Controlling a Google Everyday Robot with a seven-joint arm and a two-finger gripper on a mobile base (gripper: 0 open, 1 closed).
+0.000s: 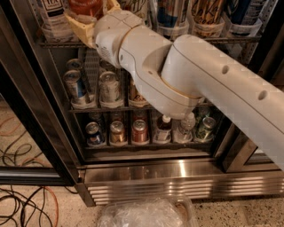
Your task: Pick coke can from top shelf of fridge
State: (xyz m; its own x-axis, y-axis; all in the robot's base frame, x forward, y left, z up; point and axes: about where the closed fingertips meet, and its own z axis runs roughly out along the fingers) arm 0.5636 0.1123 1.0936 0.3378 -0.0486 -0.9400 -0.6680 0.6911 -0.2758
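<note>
My gripper [91, 14] is up at eleven o'clock, on the top shelf [230, 40] of the fridge [177, 170], set around the coke can [84, 6]. My white arm [199, 84] runs off toward four o'clock.

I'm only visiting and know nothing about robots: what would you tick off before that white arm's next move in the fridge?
1. Beige two-finger gripper up at the grey wire top shelf: ok.
2. Red aluminium coke can right at the gripper: ok, only partly in view.
3. Firm hold on the coke can: cannot tell.
4. Clear labelled bottle to the left, apart from the gripper: cannot tell.
5. Steel-based, black-framed fridge open around the white arm: ok.
</note>
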